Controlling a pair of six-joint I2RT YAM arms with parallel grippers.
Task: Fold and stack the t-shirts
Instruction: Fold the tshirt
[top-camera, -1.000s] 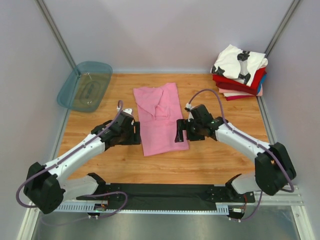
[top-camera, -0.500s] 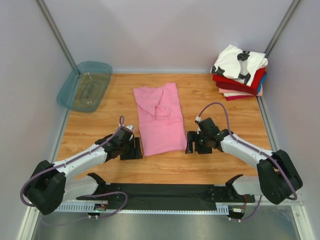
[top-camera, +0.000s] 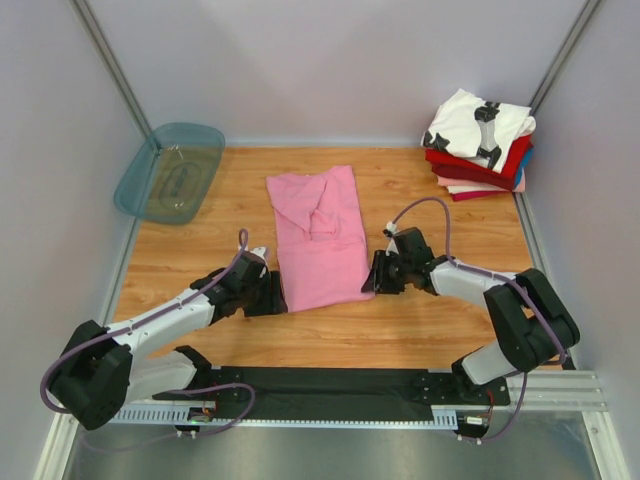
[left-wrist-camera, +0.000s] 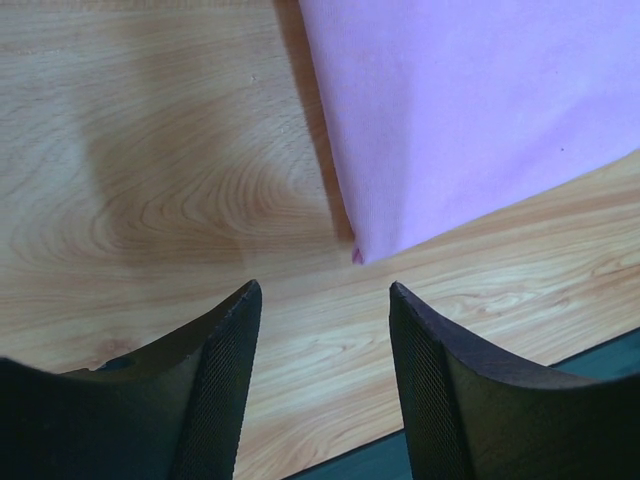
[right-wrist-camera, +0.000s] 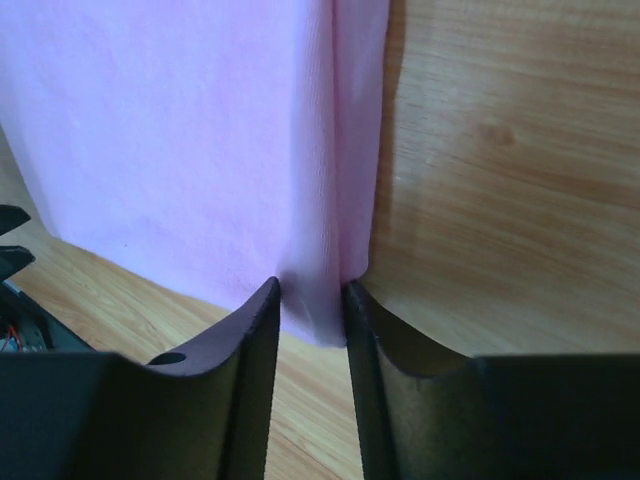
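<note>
A plain pink t-shirt (top-camera: 318, 240) lies flat in a long strip in the middle of the wooden table. My right gripper (top-camera: 372, 277) is at its near right corner. In the right wrist view the corner of the pink t-shirt (right-wrist-camera: 180, 130) sits pinched between both fingers of my right gripper (right-wrist-camera: 312, 290). My left gripper (top-camera: 275, 297) rests low at the near left corner. In the left wrist view my left gripper (left-wrist-camera: 322, 288) is open, with the pink t-shirt's (left-wrist-camera: 470, 110) corner tip just beyond the fingertips and only bare wood between them. Folded t-shirts (top-camera: 478, 145), white on top of red, are stacked at the back right.
A clear teal tray (top-camera: 137, 170) stands at the back left corner. Grey walls close in the table on three sides. The black base plate (top-camera: 320, 380) of the arms runs along the near edge.
Both grippers moved back toward the shirt's near edge. The right one came in to the near right corner and closed on it. The left one narrowed a little beside the near left corner.
</note>
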